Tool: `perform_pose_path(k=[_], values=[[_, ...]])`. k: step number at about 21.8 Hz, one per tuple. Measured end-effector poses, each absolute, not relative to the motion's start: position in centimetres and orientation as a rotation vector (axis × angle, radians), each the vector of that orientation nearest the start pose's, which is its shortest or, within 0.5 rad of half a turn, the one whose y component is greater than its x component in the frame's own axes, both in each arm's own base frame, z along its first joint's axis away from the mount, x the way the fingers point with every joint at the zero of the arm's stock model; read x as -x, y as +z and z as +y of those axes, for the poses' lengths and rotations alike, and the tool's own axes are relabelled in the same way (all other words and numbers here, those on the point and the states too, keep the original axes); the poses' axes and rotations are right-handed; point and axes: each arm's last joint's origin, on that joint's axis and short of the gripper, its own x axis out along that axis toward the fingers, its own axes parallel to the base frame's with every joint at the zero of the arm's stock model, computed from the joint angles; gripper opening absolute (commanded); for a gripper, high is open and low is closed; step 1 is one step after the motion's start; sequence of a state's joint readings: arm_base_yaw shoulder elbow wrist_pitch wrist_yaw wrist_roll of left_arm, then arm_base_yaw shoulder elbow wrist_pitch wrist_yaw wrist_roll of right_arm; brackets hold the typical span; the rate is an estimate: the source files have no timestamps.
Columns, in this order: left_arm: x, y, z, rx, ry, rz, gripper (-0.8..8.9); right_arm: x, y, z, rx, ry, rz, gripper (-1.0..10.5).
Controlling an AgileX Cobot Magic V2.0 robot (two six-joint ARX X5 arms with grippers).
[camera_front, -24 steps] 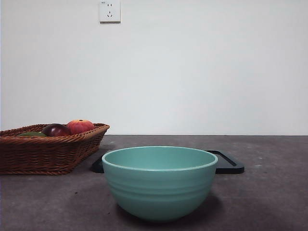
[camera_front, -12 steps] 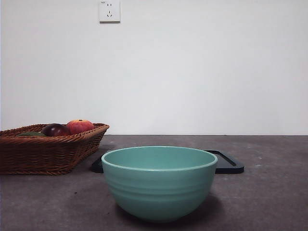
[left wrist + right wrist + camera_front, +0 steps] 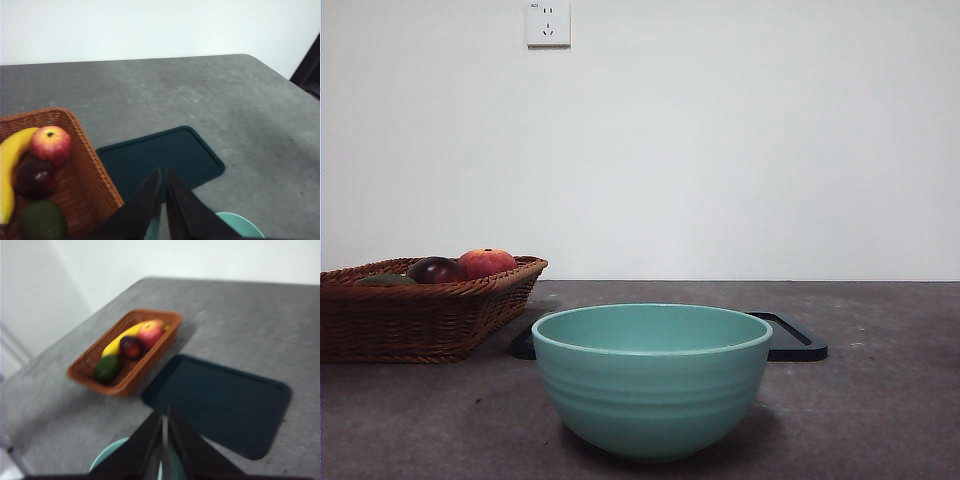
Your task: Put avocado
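The avocado (image 3: 42, 220) is seen lying in the basket (image 3: 90, 170) beside the closed, empty left end effector (image 3: 163, 175), clearly the nearer one, while the clenched right end effector (image 3: 164, 415) is held well apart above the surface.

A bare test room or lab set-up is being shown rather than a lived-in kitchen. A plain white wall (image 3: 720, 150) is being seen behind a grey, mottled desk (image 3: 880, 400), with only a wall socket (image 3: 548, 22) at 11 o'clock. Kitchen props are being laid out sparsely: a wicker basket (image 3: 420, 320) of fruit at 9 o'clock, a teal bowl (image 3: 652, 385), a dark tray (image 3: 795, 340).
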State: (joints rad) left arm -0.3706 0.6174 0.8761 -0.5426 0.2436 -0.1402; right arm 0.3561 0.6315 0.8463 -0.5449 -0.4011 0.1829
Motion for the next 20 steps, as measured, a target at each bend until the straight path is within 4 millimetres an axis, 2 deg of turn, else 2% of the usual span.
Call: perform_pose_path(k=[5, 11, 17, 19, 20], values=[[-10.4, 34.7, -5.1, 0.170, -0.654, 0.387, 0.18, -10.7, 33.6, 5.7, -0.150, 0.759, 0.443, 0.1], [-9.8, 33.8, -4.9, 0.231, -0.648, 0.516, 0.18, -10.0, 32.9, 5.5, -0.145, 0.750, 0.531, 0.1], [-9.4, 33.9, -4.8, 0.232, -0.649, 0.512, 0.28, -10.0, 32.7, 5.5, -0.143, 0.748, 0.548, 0.1], [-9.4, 33.9, -4.8, 0.229, -0.650, 0.510, 0.86, -10.0, 32.8, 5.5, -0.142, 0.749, 0.544, 0.2], [-9.4, 33.9, -4.8, 0.225, -0.651, 0.509, 1.99, -10.0, 32.8, 5.5, -0.142, 0.750, 0.535, 0.9]])
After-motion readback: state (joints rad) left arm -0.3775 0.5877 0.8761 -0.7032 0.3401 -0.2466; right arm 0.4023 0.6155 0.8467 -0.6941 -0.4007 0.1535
